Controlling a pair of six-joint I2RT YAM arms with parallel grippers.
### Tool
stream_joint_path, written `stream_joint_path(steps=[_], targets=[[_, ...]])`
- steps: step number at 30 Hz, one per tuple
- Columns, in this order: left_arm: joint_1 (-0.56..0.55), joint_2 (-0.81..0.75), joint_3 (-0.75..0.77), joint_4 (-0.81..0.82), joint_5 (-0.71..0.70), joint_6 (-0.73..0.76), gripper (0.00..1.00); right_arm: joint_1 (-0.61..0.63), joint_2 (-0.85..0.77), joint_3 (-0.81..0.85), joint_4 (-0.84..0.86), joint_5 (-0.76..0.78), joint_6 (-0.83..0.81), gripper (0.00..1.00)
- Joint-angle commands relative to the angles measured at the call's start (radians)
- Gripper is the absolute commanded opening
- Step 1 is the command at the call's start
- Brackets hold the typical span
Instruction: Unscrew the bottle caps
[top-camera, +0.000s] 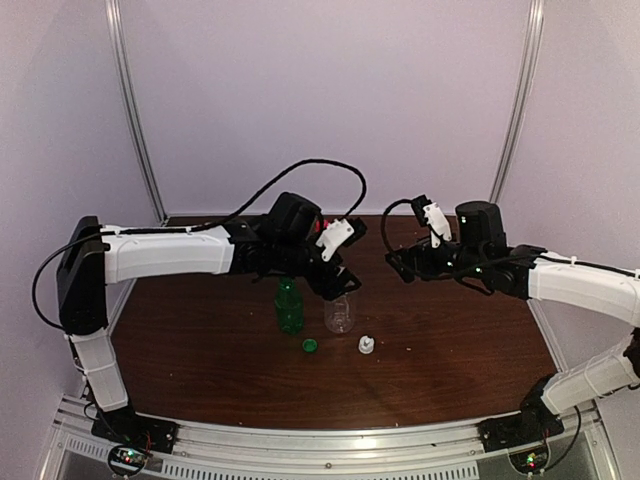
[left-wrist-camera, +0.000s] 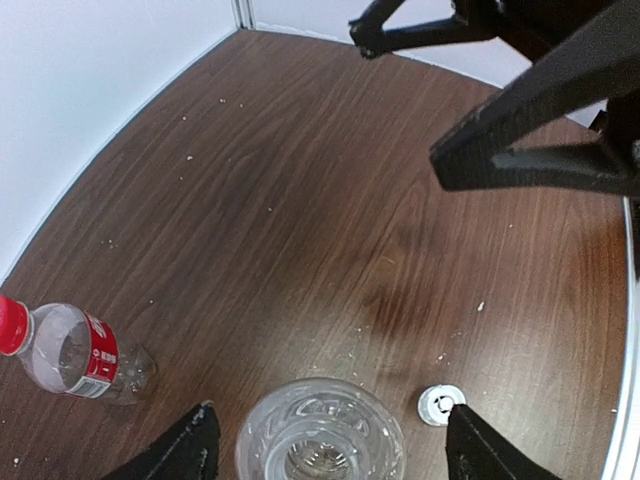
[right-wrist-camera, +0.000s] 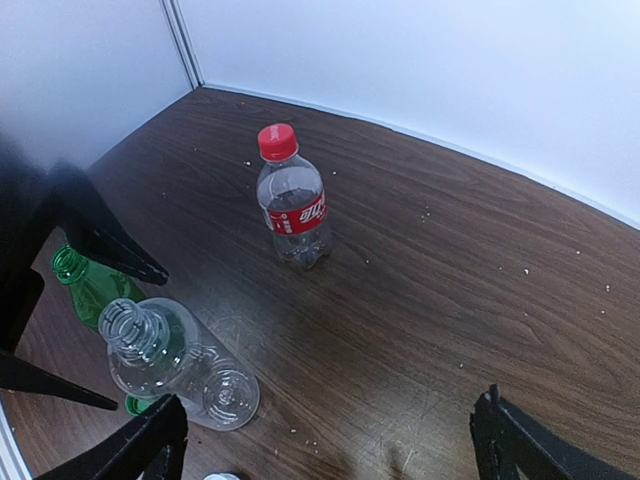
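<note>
In the top external view, the green bottle (top-camera: 289, 306) and the clear bottle (top-camera: 339, 314) stand side by side near the middle of the table (top-camera: 200, 370). The green cap (top-camera: 310, 346) and the white cap (top-camera: 367, 345) lie on the table just in front of them. The left fingers (top-camera: 335, 283) hang over the clear bottle, but the wrist covers them, so their spread cannot be told here. The right fingers (top-camera: 397, 263) hover to the right, well apart from the bottles, and are too dark to judge.

In the left wrist view, the left fingers (left-wrist-camera: 190, 447) stand spread, one tip on each side of the clear bottle (left-wrist-camera: 320, 435), and pinch nothing. The bottom edge cuts the bottle off, so only its open mouth and shoulders show. The white cap (left-wrist-camera: 440, 405) lies just beside the right-hand tip. The red-label bottle (left-wrist-camera: 75, 357) stands at the left, and its red cap (left-wrist-camera: 10, 325) is cut off by the frame edge.

In the right wrist view, the right fingers (right-wrist-camera: 130, 450) are spread wide with nothing between them, and only their tips show. The red-label bottle (right-wrist-camera: 293, 205) stands upright farther back, apart from the others, with the red cap (right-wrist-camera: 277, 141) on it. The clear bottle (right-wrist-camera: 165, 355) and the green bottle (right-wrist-camera: 88, 285) stand capless at the left, close to a dark finger of the left arm. The green cap (right-wrist-camera: 135, 405) shows only as a sliver behind the clear bottle's base. The white cap (right-wrist-camera: 222, 477) shows only as a rim at the bottom edge.
</note>
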Motion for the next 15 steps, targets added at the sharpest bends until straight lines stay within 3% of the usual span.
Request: stream_joint_path(steps=[1,9,15], targets=[[0.046,-0.093,0.022,0.072,0.062,-0.059,0.81,-0.008,-0.029,-0.021,0.007,0.024,0.009,1.00],[0.137,-0.108,0.056,0.083,0.014,-0.095,0.86,-0.010,-0.033,-0.032,0.017,0.026,0.014,1.00],[0.189,-0.014,0.170,0.037,-0.035,-0.073,0.87,-0.011,-0.028,-0.029,0.021,0.016,0.012,1.00]])
